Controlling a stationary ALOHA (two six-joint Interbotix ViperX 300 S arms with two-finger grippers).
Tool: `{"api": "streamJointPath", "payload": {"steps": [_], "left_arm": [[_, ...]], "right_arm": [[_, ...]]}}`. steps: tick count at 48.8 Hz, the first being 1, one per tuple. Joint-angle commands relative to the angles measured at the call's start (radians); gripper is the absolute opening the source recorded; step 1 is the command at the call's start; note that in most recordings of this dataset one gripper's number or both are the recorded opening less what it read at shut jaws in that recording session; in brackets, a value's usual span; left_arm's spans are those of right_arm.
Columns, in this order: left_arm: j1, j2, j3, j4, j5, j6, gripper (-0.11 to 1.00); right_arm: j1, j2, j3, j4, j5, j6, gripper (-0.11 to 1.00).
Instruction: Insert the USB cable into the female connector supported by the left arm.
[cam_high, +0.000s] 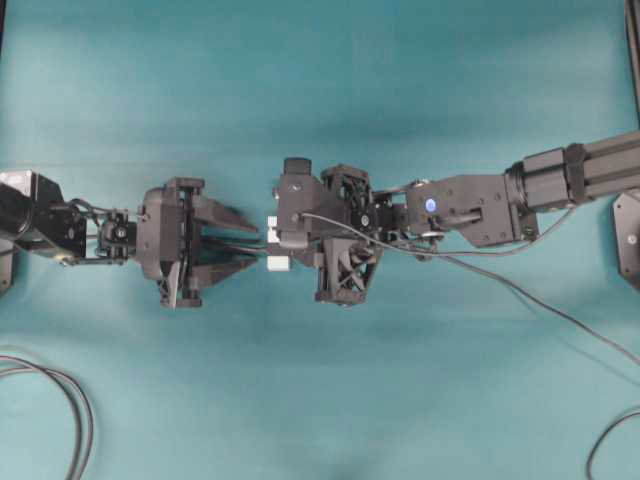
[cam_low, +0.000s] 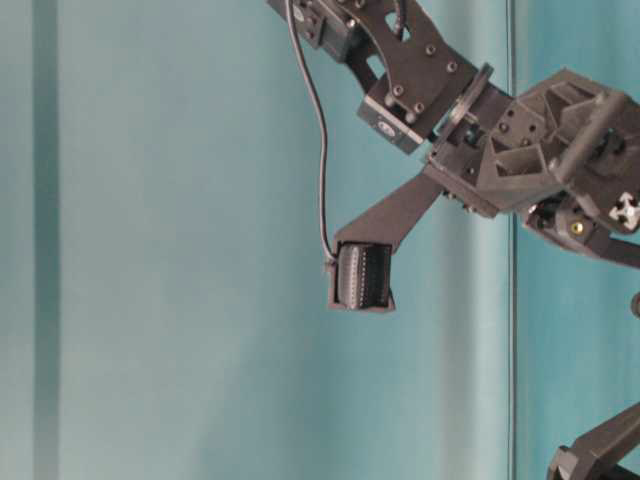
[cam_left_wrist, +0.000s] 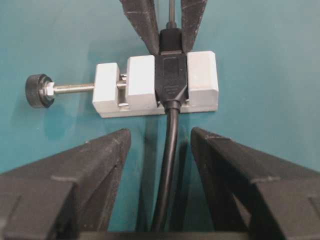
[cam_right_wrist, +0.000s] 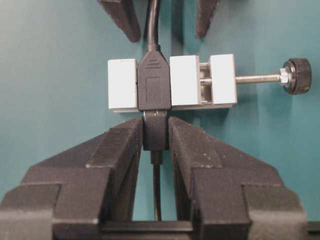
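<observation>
Right gripper (cam_right_wrist: 156, 122) fills the foreground of its own wrist view, its two fingers (cam_right_wrist: 120, 150) lying along either side of the plug (cam_right_wrist: 155, 135) of the USB cable (cam_right_wrist: 156, 185). They sit right against the plug's flanks, but the pictures do not show whether they press on it or only frame it. The thin cable runs back between the fingers toward the camera. The plug's front end is in the connector (cam_right_wrist: 185, 80), with only a sliver of metal showing at the joint. The connector is a white block with a black band (cam_right_wrist: 154, 87) in its middle, lying crosswise between the two grippers over the teal table (cam_right_wrist: 50, 60). Whether it rests on the cloth cannot be told. A metal screw (cam_right_wrist: 260, 78) with a black knob (cam_right_wrist: 296, 76) sticks out of one end of the block, level and pointing sideways. On the far side a black tail (cam_right_wrist: 152, 20) leaves the band and passes between the fingers of the left gripper (cam_left_wrist: 160, 132). That gripper is released. Its fingers (cam_left_wrist: 100, 160) are spread wide on either side of the tail, near the block but apart from it, touching neither. From overhead the two arms meet nose to nose at the middle of the table. The left arm (cam_high: 165, 245) comes from the left and the right arm (cam_high: 470, 205) from the right. A corner of the white block shows between them, just under the right wrist.
</observation>
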Motion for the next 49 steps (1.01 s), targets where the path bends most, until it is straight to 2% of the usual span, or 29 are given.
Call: {"api": "streamJointPath", "payload": {"steps": [1,6,9,21,29,37,49], "left_arm": [[0.017,-0.018,-0.005,-0.014,0.014,0.000,0.72],[0.012,-0.031,0.003,-0.014,0.018,-0.002,0.72],[0.009,-0.040,0.009,-0.014,0.020,-0.002,0.72],[-0.011,-0.095,0.058,-0.014,0.034,-0.008,0.72],[-0.023,-0.164,0.115,-0.015,0.060,-0.043,0.72],[-0.026,-0.278,0.141,-0.015,0.080,-0.101,0.72],[-0.029,-0.483,0.167,-0.015,0.249,-0.106,0.72]], "right_arm": [[-0.002,-0.043,-0.011,-0.003,-0.005,0.000,0.39],[0.000,-0.043,-0.011,-0.003,-0.006,0.000,0.69],[0.002,-0.043,-0.011,-0.003,-0.006,0.000,0.78],[0.020,-0.084,0.034,-0.003,-0.005,0.000,0.77],[0.021,-0.183,0.146,-0.003,-0.034,0.000,0.77],[0.020,-0.299,0.272,-0.003,-0.144,0.000,0.77],[0.018,-0.463,0.414,-0.003,-0.184,0.002,0.77]]}}
